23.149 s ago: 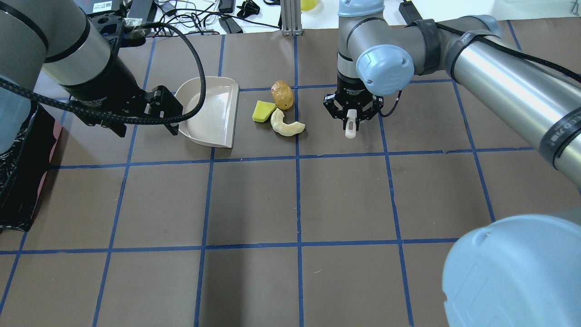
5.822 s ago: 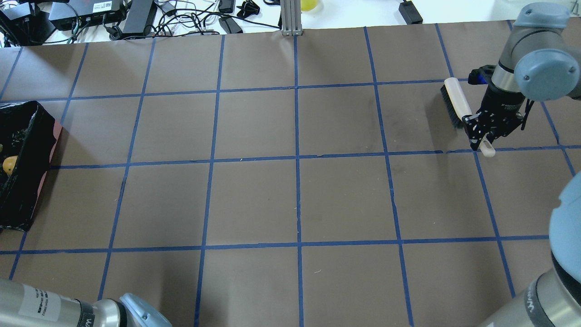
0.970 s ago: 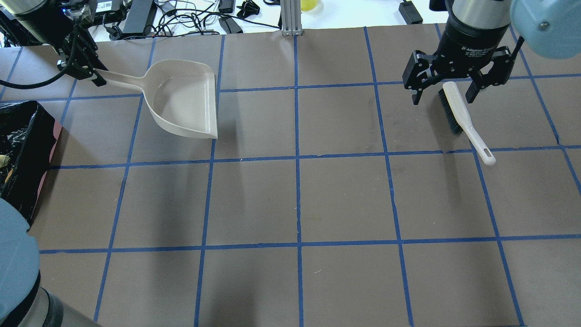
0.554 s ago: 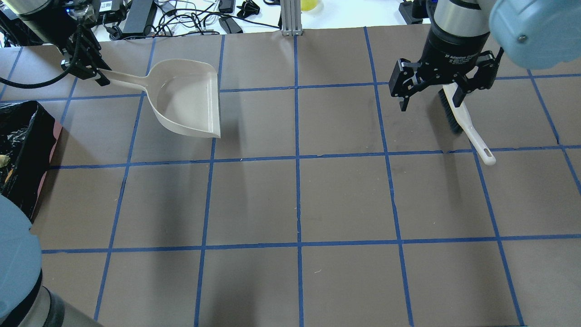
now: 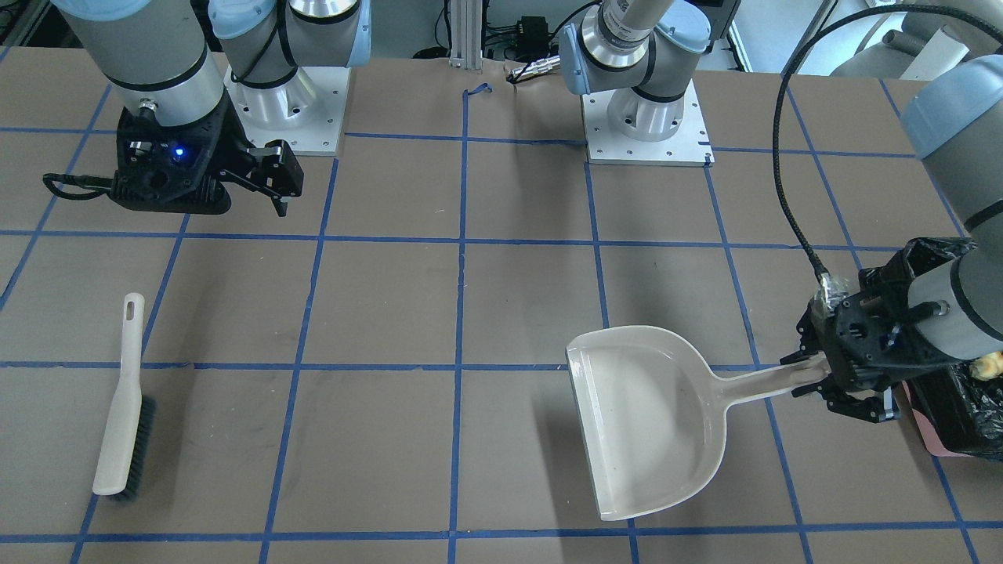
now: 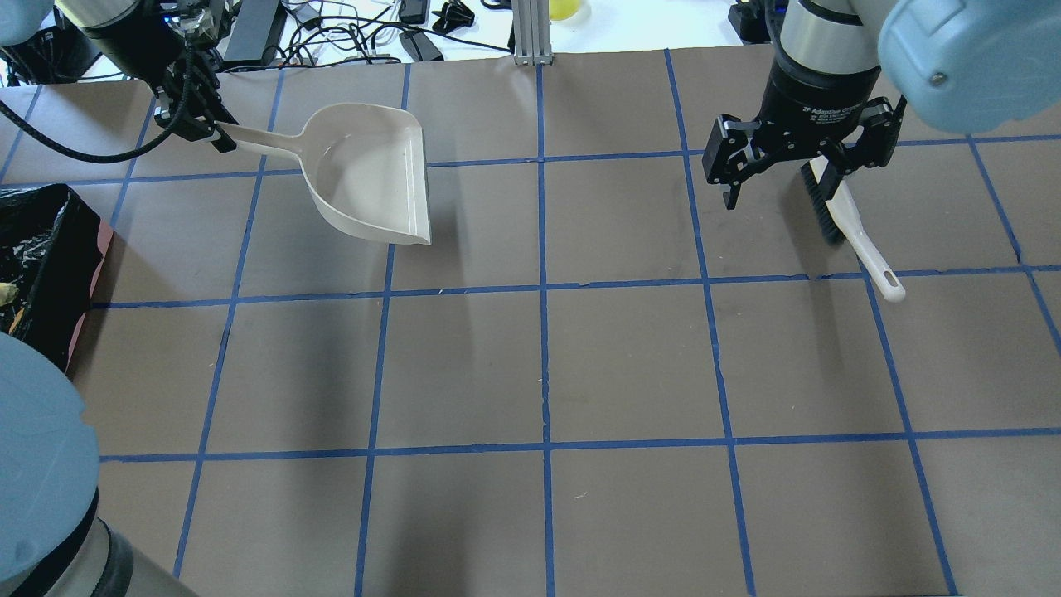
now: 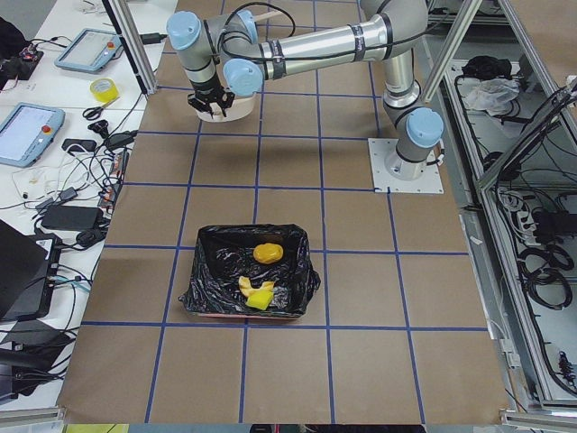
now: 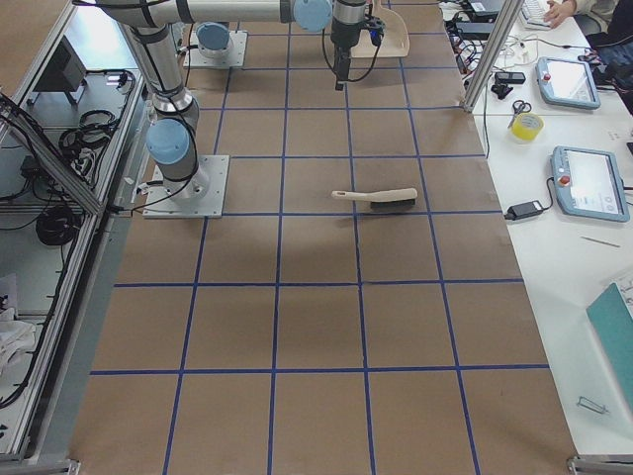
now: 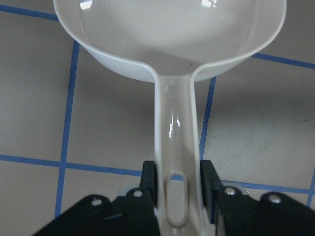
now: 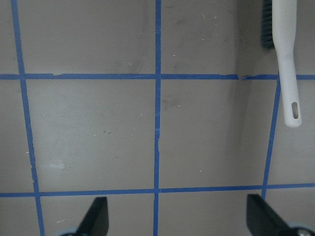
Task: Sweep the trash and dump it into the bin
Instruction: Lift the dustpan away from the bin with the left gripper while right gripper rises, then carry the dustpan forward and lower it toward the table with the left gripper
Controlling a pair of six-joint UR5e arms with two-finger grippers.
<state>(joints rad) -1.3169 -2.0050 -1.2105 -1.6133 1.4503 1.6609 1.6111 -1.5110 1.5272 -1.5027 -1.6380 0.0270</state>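
Observation:
The bin [image 7: 202,273], pink and lined with a black bag, stands at the table's left end [image 6: 43,240]. The trash lies inside it: a tan-brown lump [image 7: 268,253], a yellow wedge [image 7: 261,301] and a pale crescent [image 7: 244,287]. My left gripper [image 6: 197,126] is shut on the handle of the beige dustpan [image 6: 369,178]; the wrist view shows the fingers [image 9: 149,183] clamping the handle. The pan [image 5: 650,415] is empty. Over the back right of the table, my right gripper [image 6: 797,166] hangs open and holds nothing. The brush [image 6: 839,209] lies on the table beside it.
Both arm bases [image 5: 646,117] are bolted to the table on the robot's side. Cables and electronics [image 6: 331,29] crowd the white bench behind the table's far edge. Blue tape marks a grid on the brown table [image 6: 547,365].
The left gripper has carried the dustpan to the right, away from the bin. The right gripper, still open, has drifted left off the brush, which has not moved.

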